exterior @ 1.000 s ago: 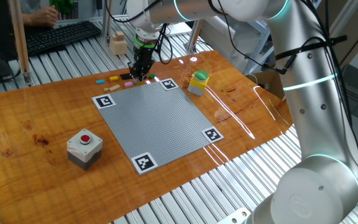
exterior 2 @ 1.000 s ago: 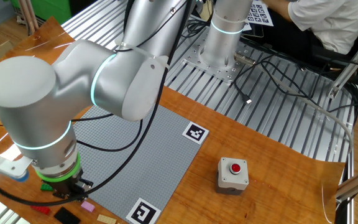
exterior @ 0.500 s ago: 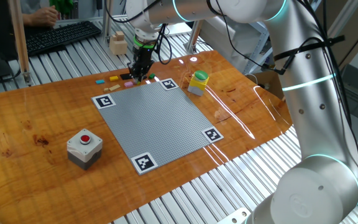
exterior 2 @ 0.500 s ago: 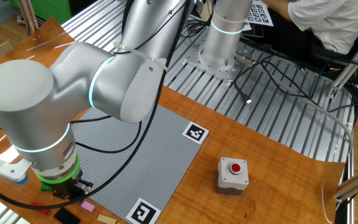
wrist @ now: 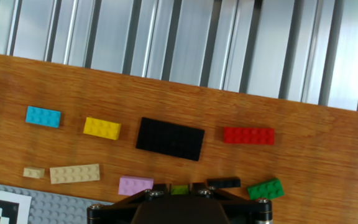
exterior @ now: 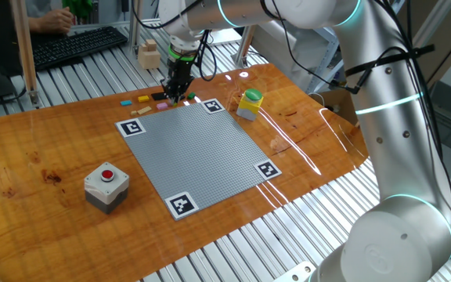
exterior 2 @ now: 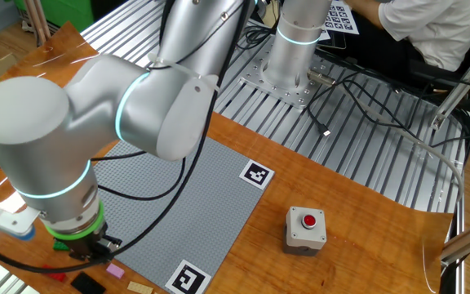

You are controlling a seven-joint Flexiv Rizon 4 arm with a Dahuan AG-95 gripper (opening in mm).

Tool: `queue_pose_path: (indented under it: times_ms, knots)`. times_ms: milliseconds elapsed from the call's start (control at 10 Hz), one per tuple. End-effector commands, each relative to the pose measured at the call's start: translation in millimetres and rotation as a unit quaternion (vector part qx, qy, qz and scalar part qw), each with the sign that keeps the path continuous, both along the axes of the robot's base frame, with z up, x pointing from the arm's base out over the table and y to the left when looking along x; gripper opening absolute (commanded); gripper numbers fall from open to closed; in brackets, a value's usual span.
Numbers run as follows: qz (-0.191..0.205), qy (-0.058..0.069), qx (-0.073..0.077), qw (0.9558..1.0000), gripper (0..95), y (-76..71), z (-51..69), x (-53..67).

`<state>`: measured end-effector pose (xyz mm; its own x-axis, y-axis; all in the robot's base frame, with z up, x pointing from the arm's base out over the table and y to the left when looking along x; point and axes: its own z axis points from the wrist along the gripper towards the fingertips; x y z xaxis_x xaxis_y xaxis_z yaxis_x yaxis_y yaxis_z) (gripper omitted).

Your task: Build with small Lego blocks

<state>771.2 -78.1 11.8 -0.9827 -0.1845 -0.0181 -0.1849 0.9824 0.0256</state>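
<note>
1. Pointing straight down at the far edge of the wooden table [exterior: 45, 149], the gripper [wrist: 179, 186] stands with its jaws drawn narrow
2. A tiny yellow-green brick [wrist: 179, 190] sits between the fingertips; whether they actually clamp it cannot be told from any view
3. Just beside the fingers lie a pink brick [wrist: 135, 185] on one side and a thin black brick [wrist: 224, 182] on the other, with a green brick [wrist: 265, 188] next to the black one
4. Further out, in a loose row on the table, lie a blue brick [wrist: 43, 116], a yellow brick [wrist: 102, 127], a larger black plate brick [wrist: 169, 138] and a red brick [wrist: 248, 135], all apart from one another
5. A long tan brick [wrist: 74, 173] and a small tan brick [wrist: 33, 172] lie near the edge of the grey studded plate [exterior: 198, 149]
6. No brick is visible on that plate, which carries a printed marker at each corner
7. A yellow-and-green capped grey box [exterior: 249, 104] stands near the plate's far corner, and a grey box with a red button [exterior: 106, 186] stands beside its left side
</note>
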Motion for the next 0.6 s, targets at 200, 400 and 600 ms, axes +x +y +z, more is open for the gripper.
queue_pose_path:
  times_ms: [200, 400, 600]
  knots:
    - [-0.009, 0.006, 0.006, 0.9999, 0.0, 0.6, 7.8, -0.7]
    - [-0.036, 0.007, 0.012, 0.9992, 0.0, 6.0, 11.0, -10.2]
    - [-0.048, 0.008, 0.01, 0.9988, 0.0, 12.2, 13.0, -21.7]
